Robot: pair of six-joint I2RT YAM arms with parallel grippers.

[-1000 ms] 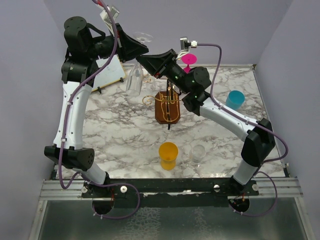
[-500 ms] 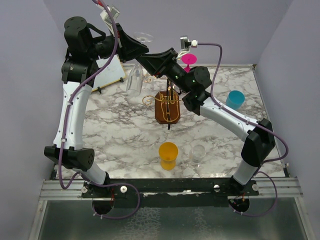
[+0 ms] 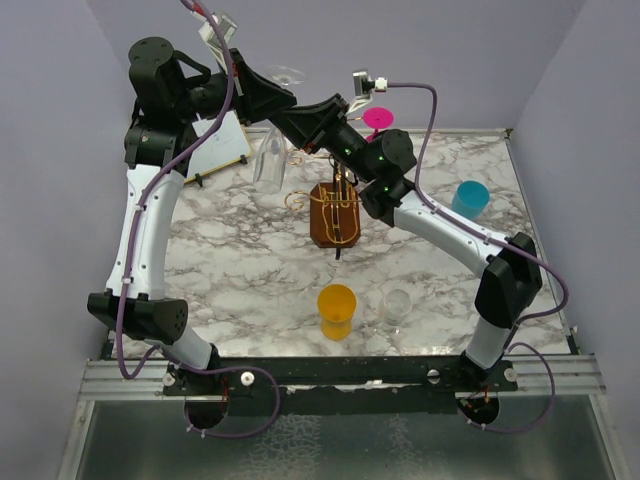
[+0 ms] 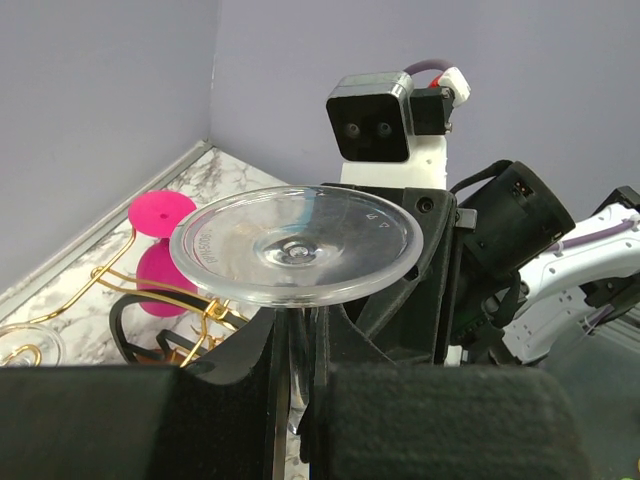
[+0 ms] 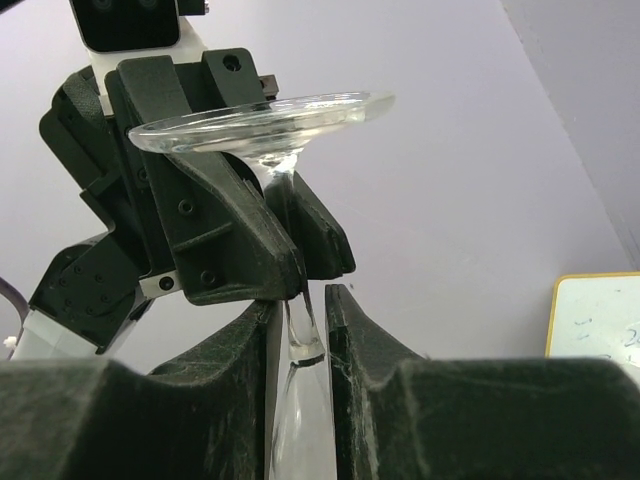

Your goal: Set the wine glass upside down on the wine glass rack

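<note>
- Two grippers meet on one wine glass (image 3: pixel 268 158), which hangs in the air off the far-left side of the wine glass rack (image 3: pixel 337 212)
- Its long axis runs close to upright with a slight lean; the foot is on top and the bowl's mouth points down
- Just under the foot, the left gripper (image 4: pixel 298 345) is clamped tight on the stem
- Lower on the stem, the right gripper (image 5: pixel 298 318) brackets it through a narrow gap; I cannot tell whether it presses

Lavender walls (image 3: pixel 560 60) enclose a white marble-patterned table (image 3: pixel 230 270).
</note>
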